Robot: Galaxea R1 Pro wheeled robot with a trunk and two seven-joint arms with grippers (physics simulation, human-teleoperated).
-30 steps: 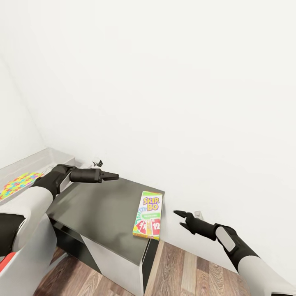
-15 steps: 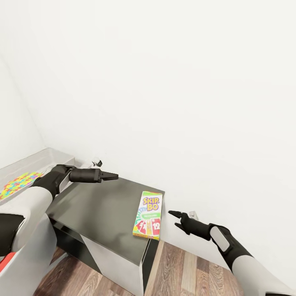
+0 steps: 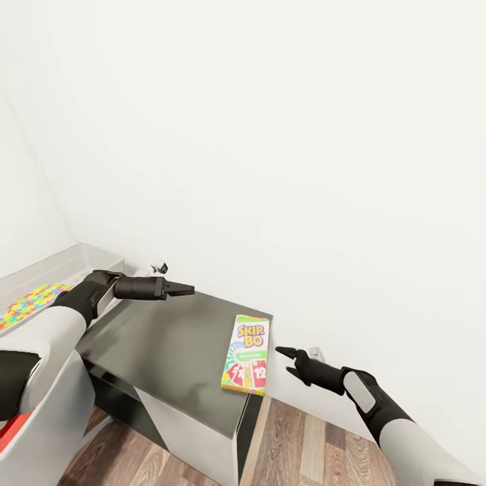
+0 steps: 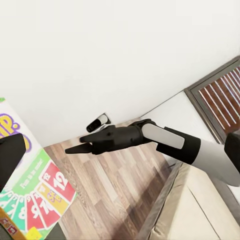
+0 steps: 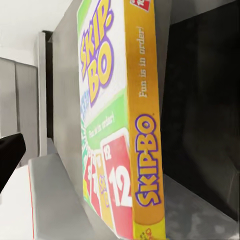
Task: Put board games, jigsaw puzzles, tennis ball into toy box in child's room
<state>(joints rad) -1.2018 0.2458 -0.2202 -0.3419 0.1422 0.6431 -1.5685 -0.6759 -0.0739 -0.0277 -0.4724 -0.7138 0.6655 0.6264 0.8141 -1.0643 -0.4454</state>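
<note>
Grey and shallow, the toy box (image 3: 81, 255) at far left holds a multicoloured jigsaw puzzle (image 3: 30, 304), partly hidden by the left arm. The left gripper (image 3: 181, 290) hovers over the dark side unit (image 3: 162, 351), fingers apart, gripping nothing. The Skip-Bo board game (image 3: 247, 353) lies flat at the unit's right edge; just beside it, off the edge, the right gripper (image 3: 286, 361) hangs slightly parted and empty.

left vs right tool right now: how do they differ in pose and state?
The left tool hangs above the dark side unit, far from the Skip-Bo game box; the right tool sits off the unit's edge, above the wood floor, right beside that box. The left tool's fingers are spread; the right tool's are spread too. Shared: both are dark, empty and touching nothing.
</note>
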